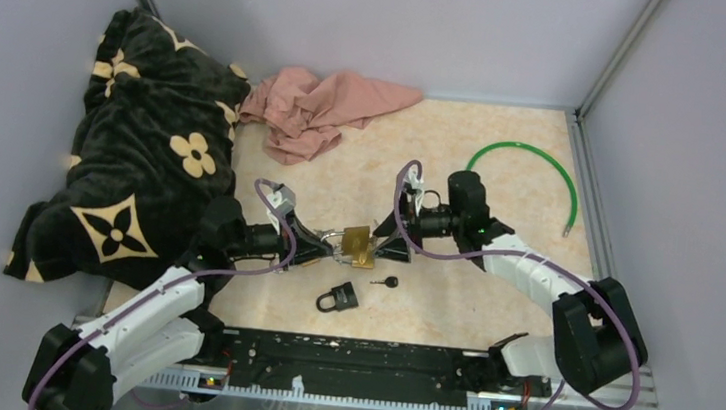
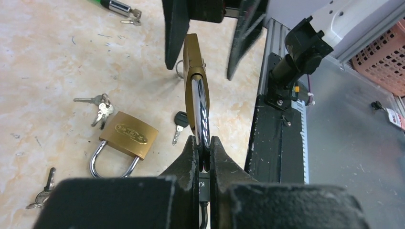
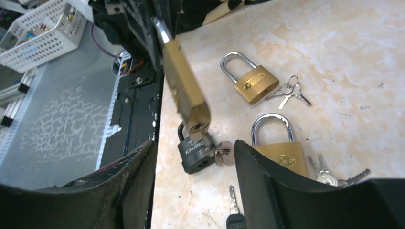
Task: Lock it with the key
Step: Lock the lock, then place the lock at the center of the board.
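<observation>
Left gripper (image 2: pixel 203 149) clenched on the steel shackle (image 2: pixel 200 112) of a brass padlock (image 2: pixel 193 71), body held out edge-on, center frame. Right gripper (image 3: pixel 193 145) spread wide, fingers flanking the keyhole end, not touching. On the table (image 1: pixel 504 158) below: black padlock (image 1: pixel 338 296), black-headed key (image 1: pixel 388 282) just to its right.

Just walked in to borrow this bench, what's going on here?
The left gripper is shut on the shackle of a brass padlock, holding it above the table. The right gripper faces the lock's keyhole end, open and holding no key. A black padlock and a key lie on the table below. A key is already in the held lock.
</observation>
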